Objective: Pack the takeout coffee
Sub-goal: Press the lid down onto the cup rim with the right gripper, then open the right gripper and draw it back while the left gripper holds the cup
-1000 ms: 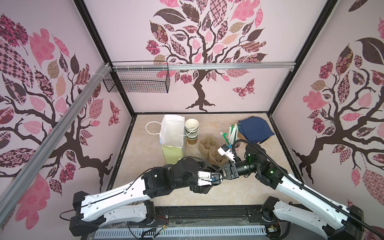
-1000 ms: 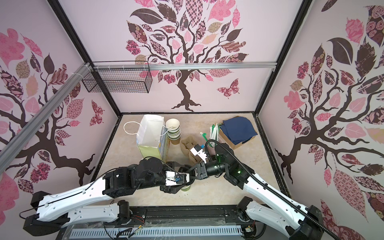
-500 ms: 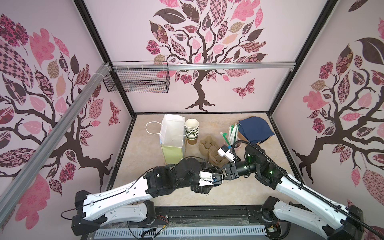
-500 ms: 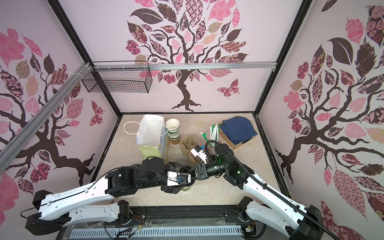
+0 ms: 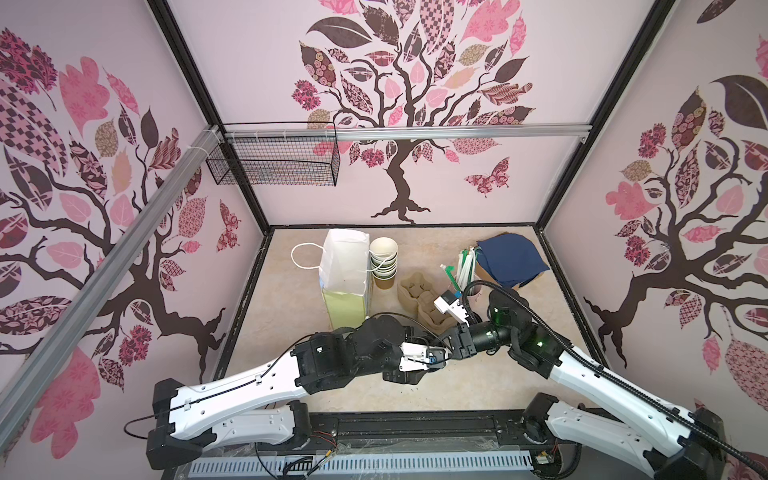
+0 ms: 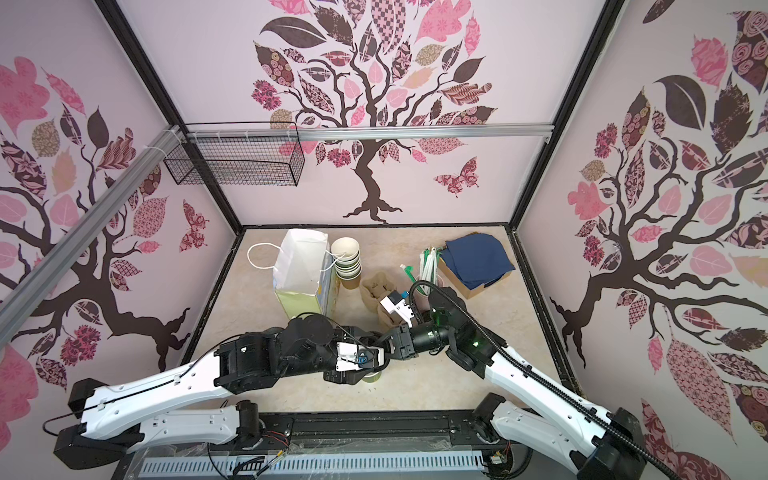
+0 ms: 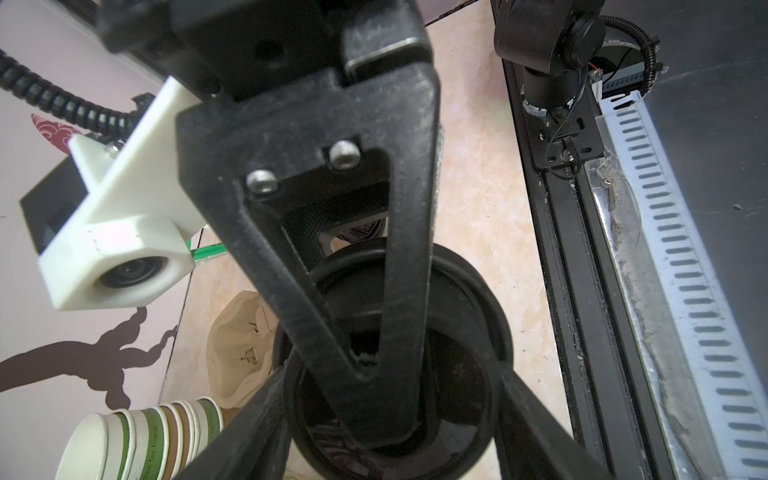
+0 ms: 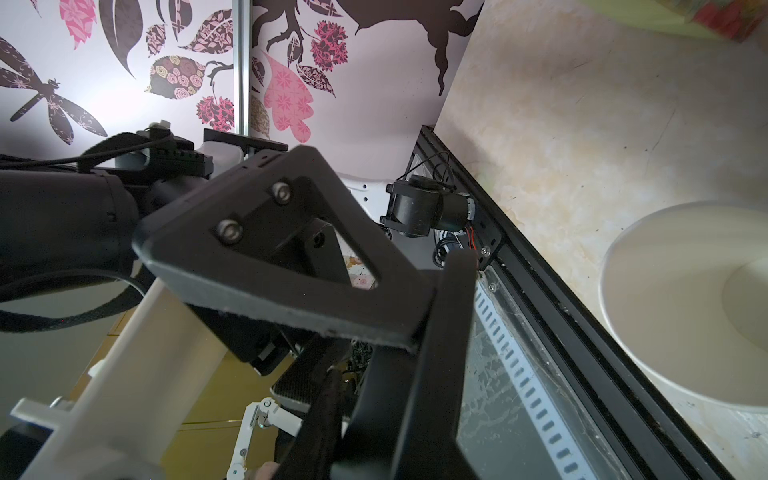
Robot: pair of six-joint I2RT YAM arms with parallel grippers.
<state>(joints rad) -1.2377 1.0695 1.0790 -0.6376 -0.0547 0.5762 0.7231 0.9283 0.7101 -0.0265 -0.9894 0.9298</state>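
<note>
Capping step, I judge: small green-sided paper cup [image 8: 665, 353] stands lidless near-centre on the table [image 5: 478, 386] under both tools, right tool [image 5: 434, 347] nearly closed, seemingly pinching round black plastic lid [image 7: 457, 332], left tool [image 7: 395, 370] spread astride it, grip unclear; next, seat lid squarely.

You're looking into a booth of pale pink walls [image 5: 257, 62] papered with a dark tree [image 5: 400, 183] and pink leaves [image 5: 482, 20]; a wire basket [image 5: 274, 166] hangs off the aluminium rail [image 5: 457, 134], and the floor [image 5: 286, 332] is beige marble-look.
</note>
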